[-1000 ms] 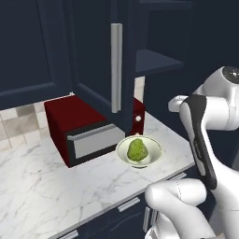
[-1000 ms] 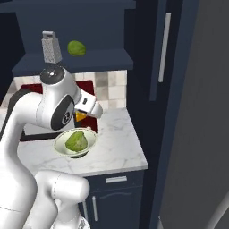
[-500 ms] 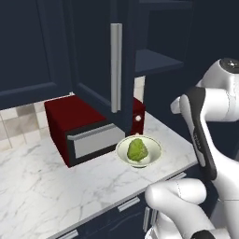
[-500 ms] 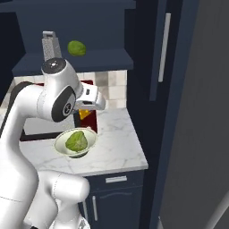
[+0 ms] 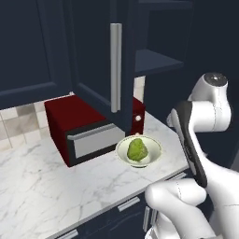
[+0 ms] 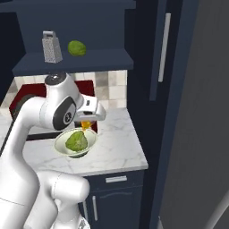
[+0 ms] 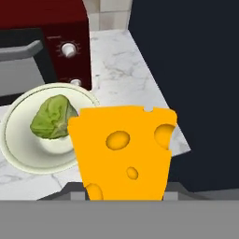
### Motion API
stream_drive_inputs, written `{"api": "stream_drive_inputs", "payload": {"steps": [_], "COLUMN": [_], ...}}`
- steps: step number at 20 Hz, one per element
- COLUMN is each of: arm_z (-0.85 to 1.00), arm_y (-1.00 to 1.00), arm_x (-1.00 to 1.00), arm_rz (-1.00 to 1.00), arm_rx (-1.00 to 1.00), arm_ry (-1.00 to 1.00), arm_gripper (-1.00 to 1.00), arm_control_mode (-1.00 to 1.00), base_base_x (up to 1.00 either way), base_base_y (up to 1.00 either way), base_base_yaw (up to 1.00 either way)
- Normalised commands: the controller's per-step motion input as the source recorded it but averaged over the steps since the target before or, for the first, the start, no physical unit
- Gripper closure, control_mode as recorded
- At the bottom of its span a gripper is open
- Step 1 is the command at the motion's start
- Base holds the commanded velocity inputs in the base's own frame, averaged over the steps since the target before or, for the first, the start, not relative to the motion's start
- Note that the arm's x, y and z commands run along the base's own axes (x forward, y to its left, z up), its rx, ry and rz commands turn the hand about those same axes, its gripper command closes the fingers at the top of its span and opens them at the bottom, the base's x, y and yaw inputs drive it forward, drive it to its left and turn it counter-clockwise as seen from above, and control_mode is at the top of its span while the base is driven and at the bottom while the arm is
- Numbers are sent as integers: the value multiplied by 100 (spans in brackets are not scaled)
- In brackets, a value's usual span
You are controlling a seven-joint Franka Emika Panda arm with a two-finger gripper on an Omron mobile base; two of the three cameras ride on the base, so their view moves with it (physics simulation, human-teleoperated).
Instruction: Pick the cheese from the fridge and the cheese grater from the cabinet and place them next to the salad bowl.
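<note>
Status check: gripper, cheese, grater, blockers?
Gripper shut on the orange-yellow cheese wedge, above the marble counter beside the cream salad bowl. Silver box grater on the open cabinet shelf. Nothing in the way.

Gripper (image 6: 86, 125) is hanging just above salad bowl (image 6: 75, 143), cheese (image 7: 122, 151) held in its jaws. Microwave (image 5: 88, 126) is standing behind the bowl on marble counter (image 6: 116, 150). Cheese grater (image 6: 52, 47) and loose lettuce (image 6: 77, 48) are resting on cabinet shelf (image 6: 71, 60) well above gripper.
</note>
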Motion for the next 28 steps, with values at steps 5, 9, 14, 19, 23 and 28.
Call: {"api": "stream_drive_inputs", "payload": {"steps": [5,9,14,19,23,28], "arm_z": [-69,-14,-14,-32,-40,-57], "arm_y": [-12,-42,-18,0,-1,-4], "arm_x": [28,51,44,39,27,13], "arm_rz": [6,21,16,3,0,0], "arm_rx": [0,1,3,-4,-4,0], "arm_ry": [5,1,9,23,12,-1], "arm_gripper": [100,100,100,100,100,100], "arm_control_mode": [-100,-100,-100,-100,-100,-100], "base_base_x": [0,0,0,0,0,0], "base_base_y": [0,0,0,0,0,0], "base_base_yaw": [0,0,0,0,0,0]}}
